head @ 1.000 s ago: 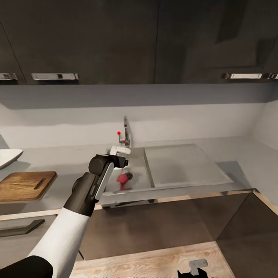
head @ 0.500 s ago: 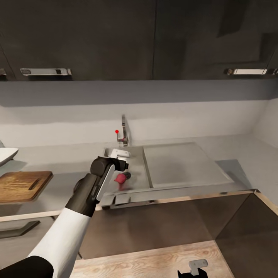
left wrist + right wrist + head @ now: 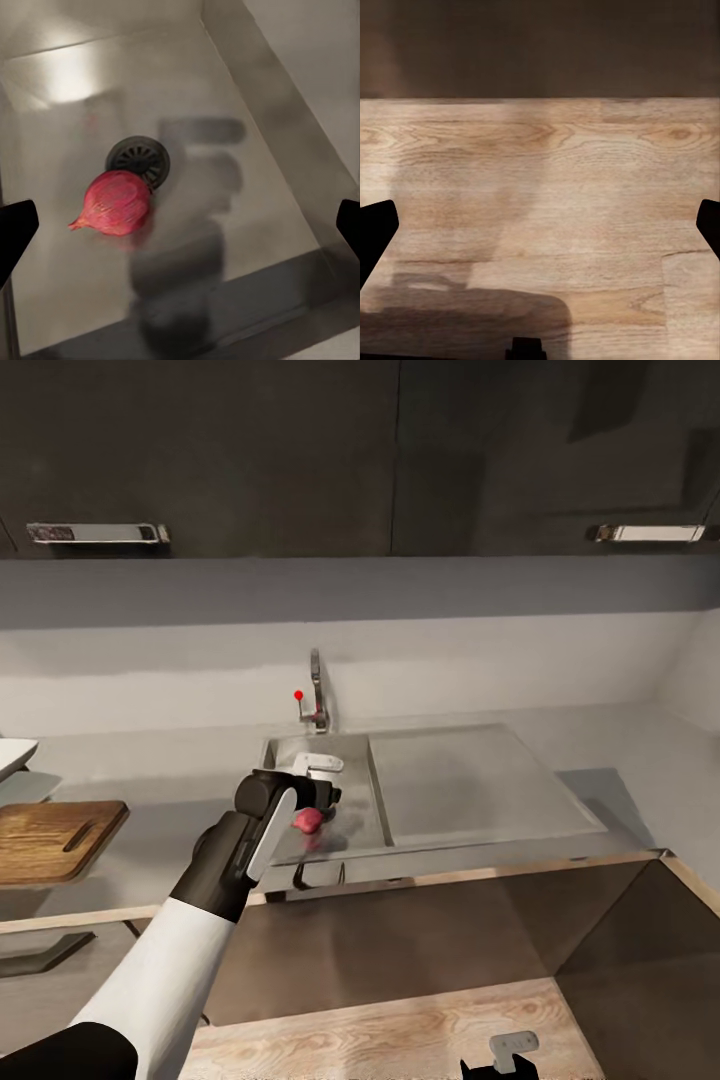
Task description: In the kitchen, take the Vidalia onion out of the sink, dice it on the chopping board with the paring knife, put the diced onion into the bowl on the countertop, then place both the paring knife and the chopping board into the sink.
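Observation:
The Vidalia onion point(image 3: 114, 202), reddish-pink, lies on the floor of the sink point(image 3: 247, 150) beside the round drain point(image 3: 139, 159). My left gripper point(image 3: 180, 225) hangs open above the basin, its fingertips wide apart and the onion below and between them, untouched. In the head view the left gripper point(image 3: 322, 780) is over the sink point(image 3: 350, 790), just above the onion point(image 3: 308, 820). The chopping board point(image 3: 50, 840) lies on the countertop point(image 3: 170, 790) at the far left, with the bowl point(image 3: 10, 755) cut by the picture's edge behind it. My right gripper point(image 3: 540, 225) is open over the floor. The paring knife is out of view.
The tap point(image 3: 317, 700) with its red-tipped lever stands behind the basin. The flat drainboard point(image 3: 470, 780) lies to the right of it. Dark wall cabinets point(image 3: 300, 450) hang overhead. The right gripper point(image 3: 510, 1050) sits low above the light wood floor point(image 3: 380, 1040).
The head camera has turned, sliding the board and bowl towards the left edge. My left gripper has come lower over the basin, closer to the onion, which has not moved.

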